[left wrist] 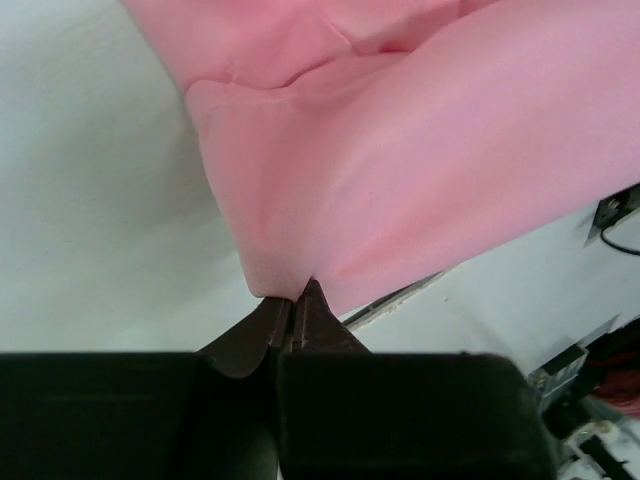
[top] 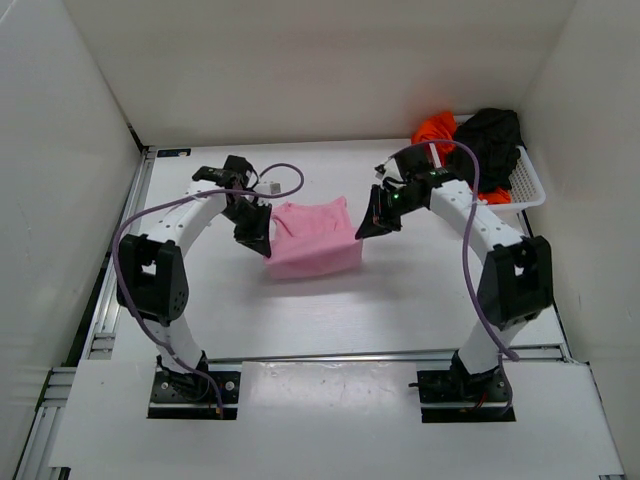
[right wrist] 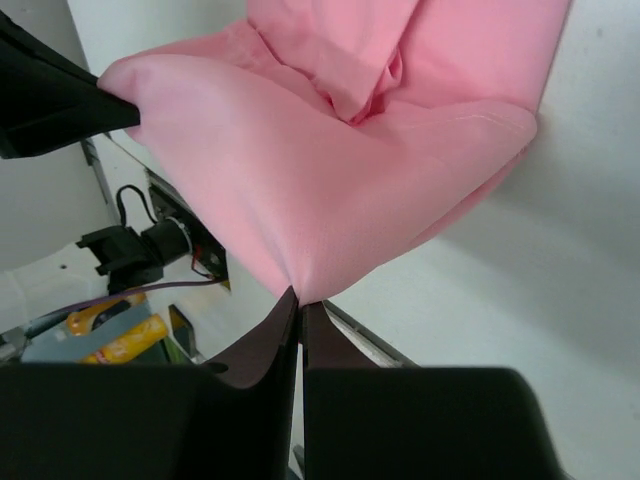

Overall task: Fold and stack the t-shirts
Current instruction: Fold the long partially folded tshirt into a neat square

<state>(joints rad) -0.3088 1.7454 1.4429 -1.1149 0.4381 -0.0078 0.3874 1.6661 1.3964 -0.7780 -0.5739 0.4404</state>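
Top view: three shirts and two arms. One pink shirt [top: 312, 240] sits in the middle of the worktop [top: 300, 320], between the two hands. The left hand [top: 255, 235] is at its left near corner and the right hand [top: 368, 225] at its right near corner. The shirt's near edge runs straight from one hand to the other, and its far part spreads toward the far edge. One black shirt [top: 490, 140] and one orange shirt [top: 435, 128] are bunched in a single white basket [top: 530, 185] at the far right corner. The black one is on the right, the orange one just beside it on the left. Both are well apart from the pink shirt.

Left wrist view: the left hand's two fingers are pressed together with a pinch of pink cloth caught between their tips. The fabric fans out and away from the tips in smooth folds, with bare white worktop to its left.

Right wrist view: the right hand's two fingers are likewise closed tight on a corner of the pink shirt. The cloth rises from the tips and spreads across the view. At the upper left, the dark tip of the left hand grips the shirt's other corner.
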